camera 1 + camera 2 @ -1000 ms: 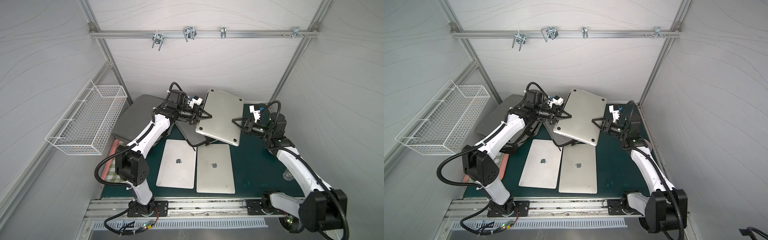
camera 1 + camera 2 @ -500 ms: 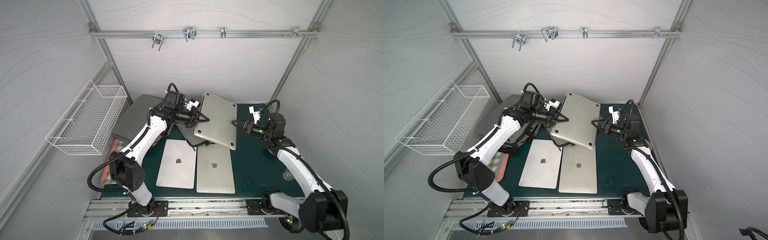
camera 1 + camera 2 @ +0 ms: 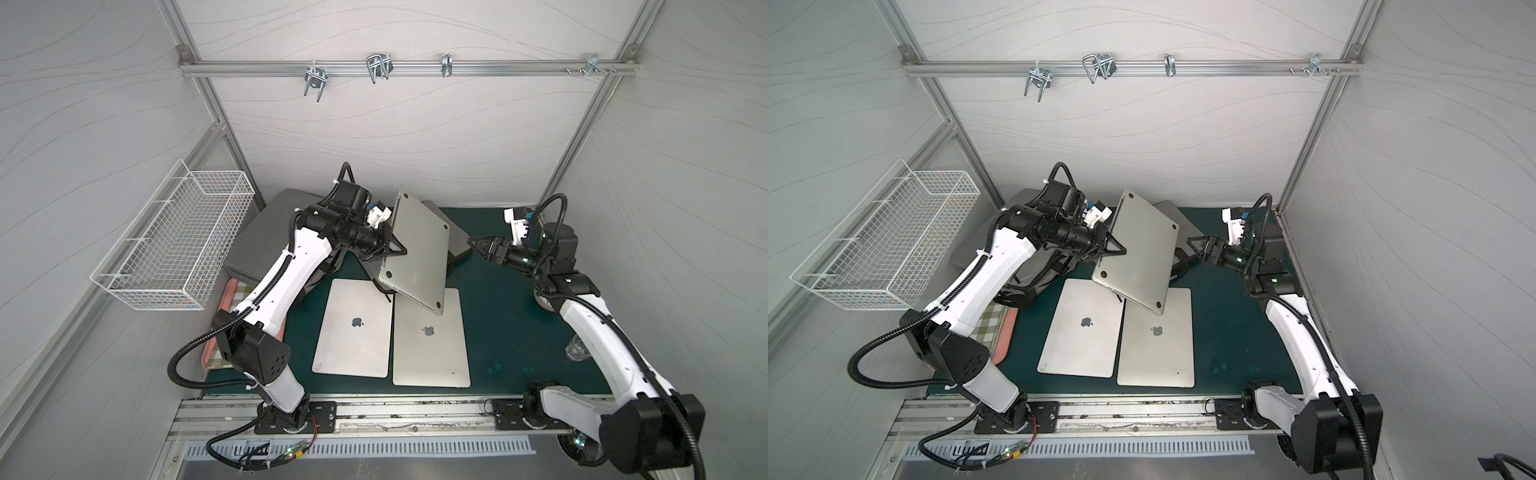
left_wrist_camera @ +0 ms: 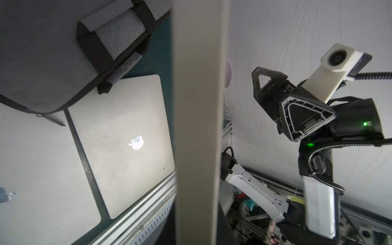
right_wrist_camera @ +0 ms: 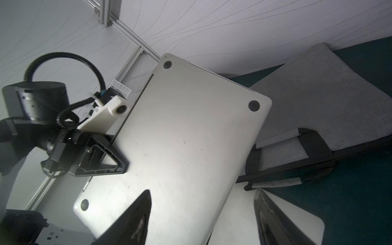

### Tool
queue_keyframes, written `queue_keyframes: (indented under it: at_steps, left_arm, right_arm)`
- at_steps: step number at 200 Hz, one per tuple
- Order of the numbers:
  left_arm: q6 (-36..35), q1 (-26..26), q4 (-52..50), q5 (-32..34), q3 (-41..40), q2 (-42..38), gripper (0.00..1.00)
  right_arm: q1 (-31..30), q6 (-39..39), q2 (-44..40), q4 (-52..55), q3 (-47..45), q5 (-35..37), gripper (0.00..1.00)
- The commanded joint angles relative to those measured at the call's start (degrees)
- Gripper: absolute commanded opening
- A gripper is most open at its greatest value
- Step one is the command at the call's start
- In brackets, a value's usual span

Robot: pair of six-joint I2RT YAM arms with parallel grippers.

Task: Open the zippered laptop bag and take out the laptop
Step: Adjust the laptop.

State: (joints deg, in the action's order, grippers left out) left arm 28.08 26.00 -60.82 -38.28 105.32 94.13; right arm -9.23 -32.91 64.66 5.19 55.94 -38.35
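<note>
Two closed laptops lay side by side at the front centre of the bench (image 3: 503, 328): the left flat laptop (image 3: 353, 332) and the right flat laptop (image 3: 430, 349), nearly touching. A third laptop (image 3: 417, 249) hung tilted above their rear edges, clamped at its left edge in the left jaws. The right jaws stood apart to its right. The laptop bag (image 3: 457, 243) lay behind and beneath it. A second soft case (image 3: 262, 237) lay at rear left, with a tray (image 3: 214, 353) before it along the left edge. A wire basket (image 3: 178, 245) hung on the left wall. A glass (image 3: 575, 351) stood near the right edge.
</note>
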Motion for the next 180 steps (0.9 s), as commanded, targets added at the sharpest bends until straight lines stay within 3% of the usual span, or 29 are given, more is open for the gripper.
queue_keyframes:
  at_steps: [1, 61, 117, 180]
  left_arm:
    - [-9.27, 1.73, -0.57, 6.35, 7.04, -0.24, 0.00]
    - [-20.72, 8.51, -9.19, 33.21, 18.50, 4.33, 0.00]
    - [-31.50, 17.52, -5.53, 53.85, 19.07, 4.67, 0.00]
    - [-35.60, 21.38, -3.53, 62.80, 17.15, 6.07, 0.00]
  right_arm:
    - [-1.57, -7.40, 1.43, 1.60, 3.63, 3.34, 0.77]
    - [-9.68, -25.31, 7.49, 8.64, 14.16, 12.86, 0.81]
    - [-14.41, -35.37, 14.93, 15.64, 25.73, 17.66, 0.80]
    - [-17.45, -38.74, 18.93, 18.21, 32.24, 20.69, 0.77]
